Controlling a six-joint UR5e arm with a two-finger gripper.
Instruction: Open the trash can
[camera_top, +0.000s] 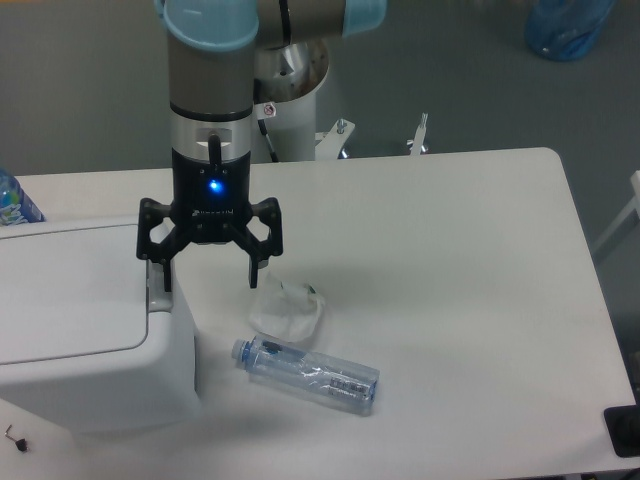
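Observation:
The trash can (85, 330) is a large boxy white bin at the left of the table, its flat lid (65, 290) shut. A small grey latch button (158, 298) sits at the lid's right edge. My gripper (210, 278) hangs at a tilt over the bin's right edge with its fingers spread open and nothing between them. The left fingertip (165, 278) is just above the latch button, and the right fingertip (255, 275) hangs beside the bin over the table.
A crumpled white tissue (287, 308) lies just right of the bin. A clear plastic bottle (308, 374) lies on its side in front of it. A blue-capped bottle (15, 200) shows at the far left edge. The table's right edge (590, 270) is far off.

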